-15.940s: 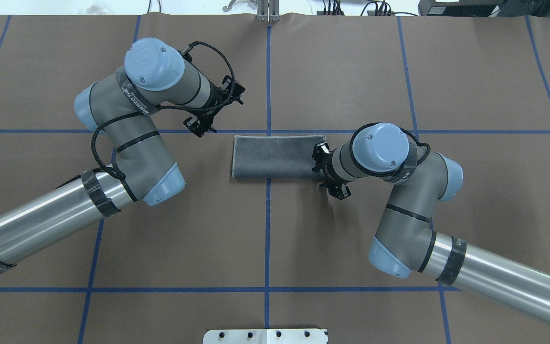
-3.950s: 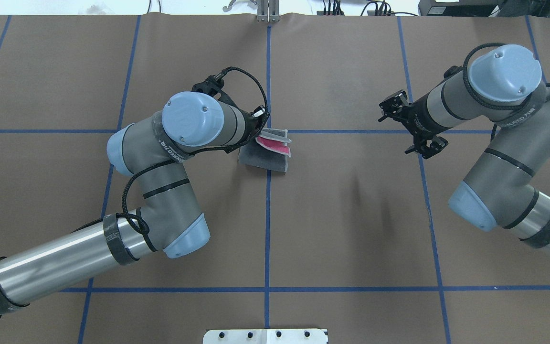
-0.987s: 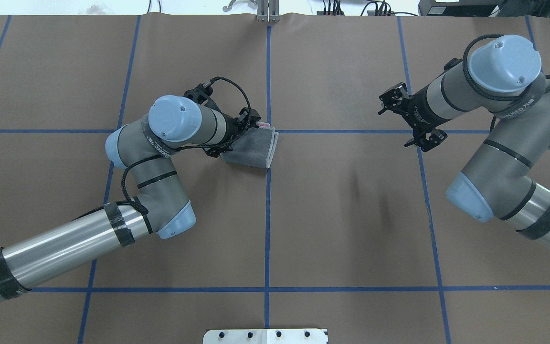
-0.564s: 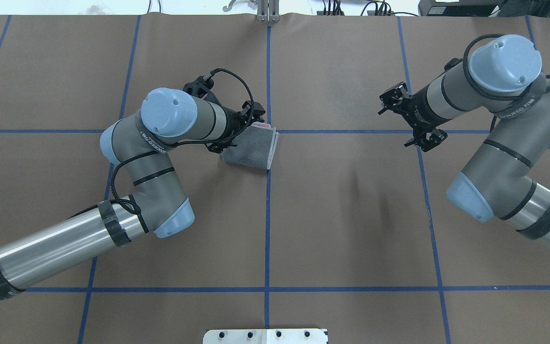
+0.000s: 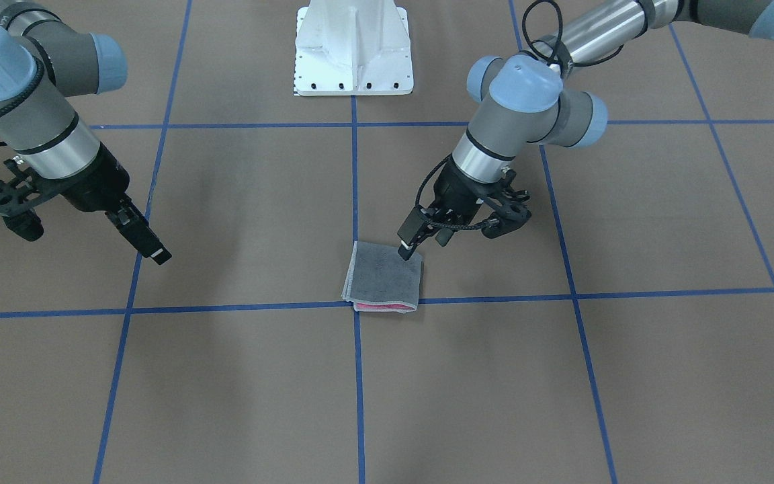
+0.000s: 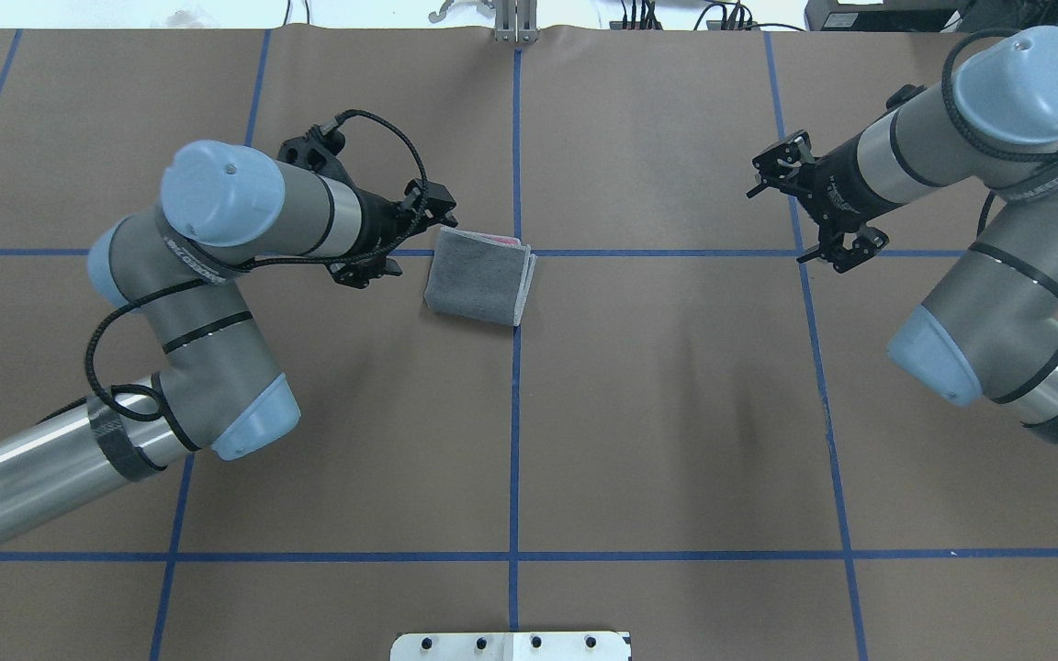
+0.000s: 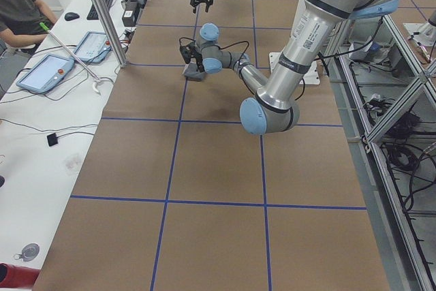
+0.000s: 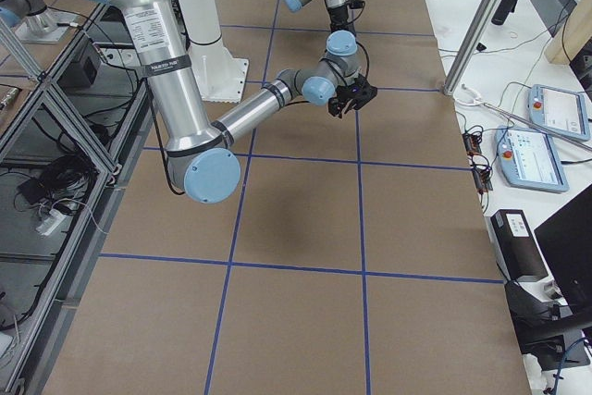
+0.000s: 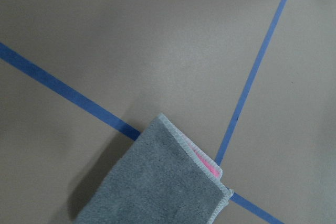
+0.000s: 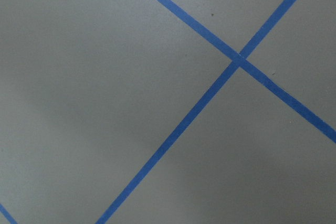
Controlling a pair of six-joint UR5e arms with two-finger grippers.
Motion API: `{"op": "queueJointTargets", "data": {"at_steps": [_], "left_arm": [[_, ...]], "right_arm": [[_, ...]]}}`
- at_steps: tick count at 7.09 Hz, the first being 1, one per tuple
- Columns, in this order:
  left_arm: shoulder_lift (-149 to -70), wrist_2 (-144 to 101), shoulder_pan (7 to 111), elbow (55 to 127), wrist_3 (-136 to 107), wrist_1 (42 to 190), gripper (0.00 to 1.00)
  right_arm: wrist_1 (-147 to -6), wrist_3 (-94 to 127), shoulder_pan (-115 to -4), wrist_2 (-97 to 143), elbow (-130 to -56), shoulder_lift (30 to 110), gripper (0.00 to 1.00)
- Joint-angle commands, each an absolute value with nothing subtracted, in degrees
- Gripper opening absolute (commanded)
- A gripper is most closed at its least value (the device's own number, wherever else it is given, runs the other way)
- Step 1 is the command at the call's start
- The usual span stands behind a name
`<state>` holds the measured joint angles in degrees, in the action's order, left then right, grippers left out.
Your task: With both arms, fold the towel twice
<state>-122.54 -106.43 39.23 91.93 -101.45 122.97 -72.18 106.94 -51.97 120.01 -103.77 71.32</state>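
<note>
The towel (image 6: 480, 286) lies folded into a small square at the table's middle, dark grey face up, with pink showing at one edge (image 5: 383, 279). The left wrist view shows its corner (image 9: 157, 187). My left gripper (image 6: 408, 239) hangs just left of the towel, apart from it. In the front view its jaws look open and empty (image 5: 420, 242), one fingertip above the towel's near corner. My right gripper (image 6: 823, 216) is far off to the right, above bare table (image 5: 142, 238), and looks open and empty.
Blue tape lines (image 6: 515, 413) cross the brown table cover. The white pedestal base (image 5: 353, 47) stands at the robot's side. An operator, tablets and cables sit on the white bench (image 7: 48, 73) past the far edge.
My left gripper has let go of the towel and drawn back to the left. The towel stays folded flat. My right arm has shifted slightly up and to the right.
</note>
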Motion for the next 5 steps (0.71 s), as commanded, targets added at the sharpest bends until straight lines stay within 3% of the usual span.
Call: {"op": "queueJointTargets", "data": {"at_steps": [1, 3, 5], "left_arm": [[-115.79, -108.55, 42.71, 104.61, -83.0, 107.48, 1.0], [-109.02, -108.63, 48.31, 112.39, -60.23, 95.58, 1.0], [-100.15, -112.91, 58.13, 111.98, -34.93, 94.84, 1.0]], "right_arm": [[-72.77, 90.28, -55.35, 121.02, -103.01, 73.02, 1.0], [-83.52, 64.13, -62.8, 124.78, -103.01, 73.04, 1.0], [-93.9, 40.01, -70.45, 128.92, -102.92, 73.21, 1.0]]}}
